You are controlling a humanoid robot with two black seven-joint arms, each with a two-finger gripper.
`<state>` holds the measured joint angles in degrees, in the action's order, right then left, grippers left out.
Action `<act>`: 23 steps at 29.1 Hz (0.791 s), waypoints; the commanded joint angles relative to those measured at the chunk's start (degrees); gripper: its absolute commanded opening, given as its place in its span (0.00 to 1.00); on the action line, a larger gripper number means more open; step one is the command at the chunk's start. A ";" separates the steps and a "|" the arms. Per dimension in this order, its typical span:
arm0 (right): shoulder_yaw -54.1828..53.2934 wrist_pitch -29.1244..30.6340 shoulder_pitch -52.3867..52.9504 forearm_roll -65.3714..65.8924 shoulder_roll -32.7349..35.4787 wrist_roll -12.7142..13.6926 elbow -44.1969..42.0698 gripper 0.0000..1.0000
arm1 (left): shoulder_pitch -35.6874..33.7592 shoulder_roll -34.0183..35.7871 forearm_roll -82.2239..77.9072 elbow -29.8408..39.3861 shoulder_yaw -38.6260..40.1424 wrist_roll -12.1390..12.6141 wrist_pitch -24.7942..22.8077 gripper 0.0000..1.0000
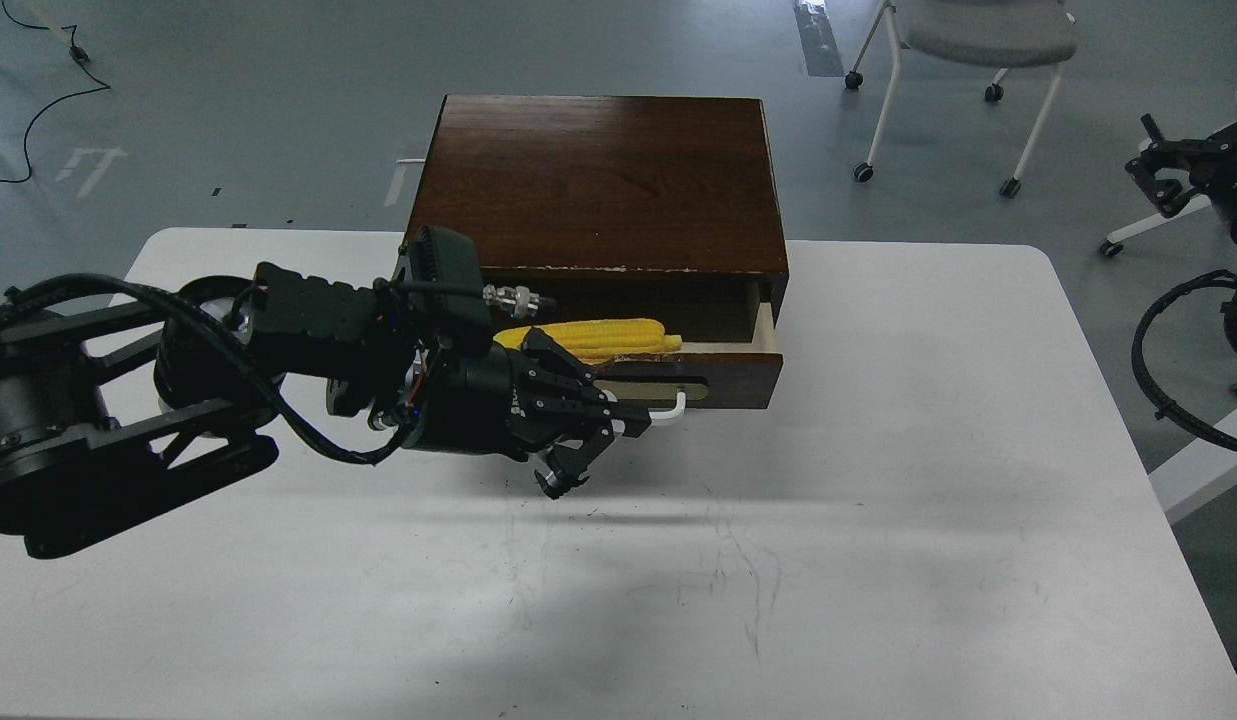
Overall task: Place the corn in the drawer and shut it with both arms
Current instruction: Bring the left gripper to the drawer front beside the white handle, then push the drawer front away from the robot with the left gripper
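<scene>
The yellow corn (pixel 603 333) lies inside the open drawer (pixel 733 375) of the dark brown cabinet (pixel 598 180). The drawer is pulled out a short way. My left arm reaches in from the left, and its gripper (pixel 600 452) hangs just in front of the left half of the drawer front, hiding it. Its fingers (pixel 628 424) are spread and hold nothing. Only the right end of the white handle (pixel 672 408) shows. My right gripper (pixel 1163 185) is far off at the right edge, above the floor; it looks small and dark.
The cabinet stands at the back middle of a white table (pixel 878 520). A wheeled chair (pixel 978 40) and white frame legs stand on the grey floor behind and to the right. Cables loop at the right edge.
</scene>
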<state>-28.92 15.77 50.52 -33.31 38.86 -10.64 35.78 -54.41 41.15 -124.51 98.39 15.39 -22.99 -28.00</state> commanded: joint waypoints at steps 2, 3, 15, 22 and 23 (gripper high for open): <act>0.01 0.05 -0.07 0.08 -0.01 0.00 -0.01 1.00 | -0.35 0.86 -0.49 -0.39 -2.29 0.05 0.00 0.00; 0.01 0.05 -0.07 0.08 -0.01 0.00 -0.01 1.00 | -0.44 0.86 -0.49 -0.48 -2.20 0.05 0.00 0.00; 0.53 1.98 -0.25 0.17 0.08 0.00 -2.56 1.00 | -2.20 0.86 -0.49 -4.52 -2.12 0.05 0.00 0.00; 0.62 2.77 -0.25 0.26 0.17 0.00 -3.35 1.00 | -3.07 0.51 -0.49 -7.59 -1.94 0.13 0.00 0.00; 0.53 2.77 -0.42 0.26 0.17 0.09 -3.26 1.00 | -3.16 0.51 -0.49 -8.47 -1.94 0.05 0.00 0.00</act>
<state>-28.34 18.46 50.30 -33.11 38.93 -10.61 32.55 -56.96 41.76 -125.00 92.21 13.45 -22.94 -28.00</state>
